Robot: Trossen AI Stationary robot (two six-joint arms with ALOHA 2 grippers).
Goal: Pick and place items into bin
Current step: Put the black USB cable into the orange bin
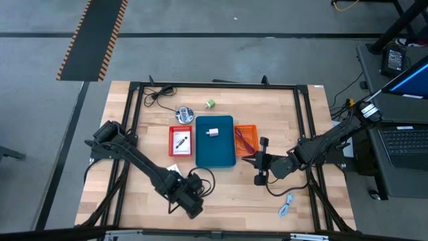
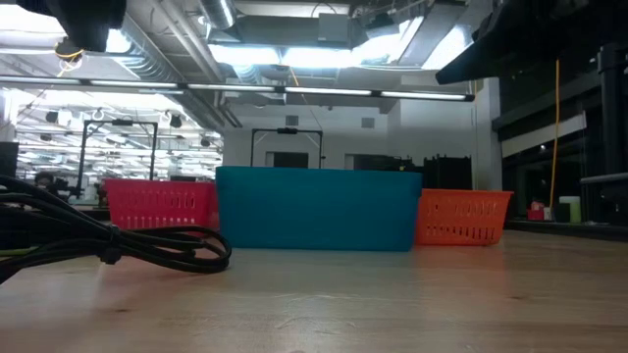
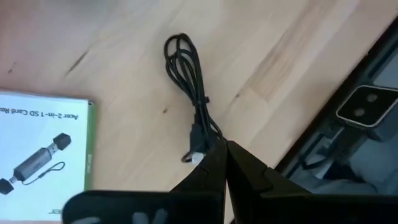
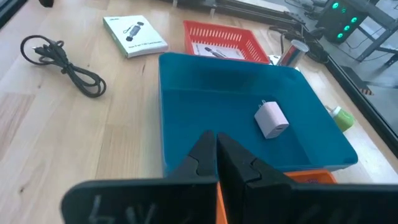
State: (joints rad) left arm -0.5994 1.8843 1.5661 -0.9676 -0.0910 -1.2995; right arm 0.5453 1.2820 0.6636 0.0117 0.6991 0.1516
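Observation:
A blue bin [image 1: 215, 150] stands mid-table with a pale block [image 4: 272, 118] on its floor. A coiled black cable [image 3: 189, 74] lies flat on the wood near the front edge. Beside it lies a white card [image 3: 37, 146] that pictures a black reader. My left gripper [image 3: 224, 152] hangs shut above the cable's plug end and points steeply down; the low view shows the cable [image 2: 128, 243] on the table with no fingers at it. My right gripper [image 4: 216, 144] is shut, clear of the table, just outside the bin's right near corner and aimed over its wall.
A red basket [image 1: 180, 152] with a second card [image 1: 180, 140] adjoins the bin's left side, an orange basket [image 1: 246, 138] its right. At the far side are a silver round object [image 1: 184, 114], a tiny green cube [image 1: 210, 104] and another black cable [image 1: 160, 94]. A blue-white cable [image 1: 287, 204] lies near right.

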